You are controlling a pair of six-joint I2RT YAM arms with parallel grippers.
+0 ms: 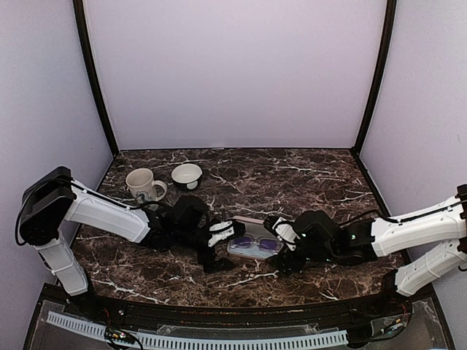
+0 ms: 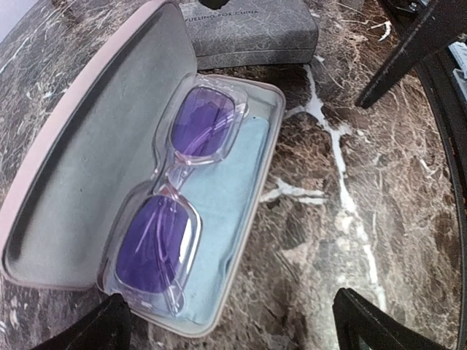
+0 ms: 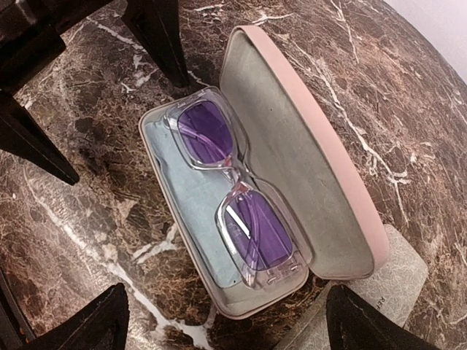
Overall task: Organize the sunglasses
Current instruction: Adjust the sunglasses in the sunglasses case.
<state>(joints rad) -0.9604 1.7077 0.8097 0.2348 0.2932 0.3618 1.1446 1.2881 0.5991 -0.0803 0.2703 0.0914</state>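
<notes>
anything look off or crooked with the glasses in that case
Nothing stands out. The sunglasses lie folded flat on the blue cloth inside the open pink case, within its rim; no damage shows.

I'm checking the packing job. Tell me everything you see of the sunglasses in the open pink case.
The sunglasses have a clear, plastic-looking frame and purple lenses. They are folded, front up, with the arms tucked beneath. They lie in the bottom half of the open pink case, resting on a light-blue cloth. Nothing else touches them.
</notes>
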